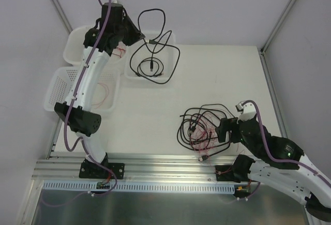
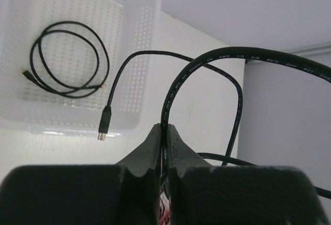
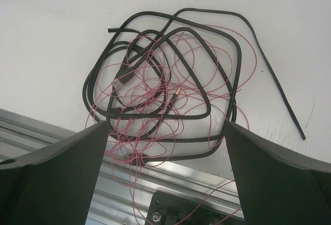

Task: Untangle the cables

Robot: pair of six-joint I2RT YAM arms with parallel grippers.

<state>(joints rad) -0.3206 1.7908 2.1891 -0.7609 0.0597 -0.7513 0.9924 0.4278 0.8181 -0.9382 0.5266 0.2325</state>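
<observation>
My left gripper (image 1: 141, 37) is shut on a long black cable (image 1: 155, 14) and holds it up over a white basket (image 1: 168, 38) at the back. In the left wrist view the jaws (image 2: 166, 132) pinch this cable (image 2: 232, 54), and its plug end (image 2: 105, 122) dangles above the basket (image 2: 137, 28). A coiled black cable (image 2: 67, 59) lies in that basket. A tangle of black cables and thin red wires (image 1: 201, 129) lies at the near right. My right gripper (image 1: 221, 130) is open and empty well above the tangle (image 3: 165, 90).
Two more white baskets (image 1: 72, 49) (image 1: 59, 88) stand at the back left, the nearer one holding red wires (image 1: 103, 93). An aluminium rail (image 1: 155, 170) runs along the table's near edge, and some red wire hangs over it (image 3: 129, 173). Frame posts stand at the table's corners.
</observation>
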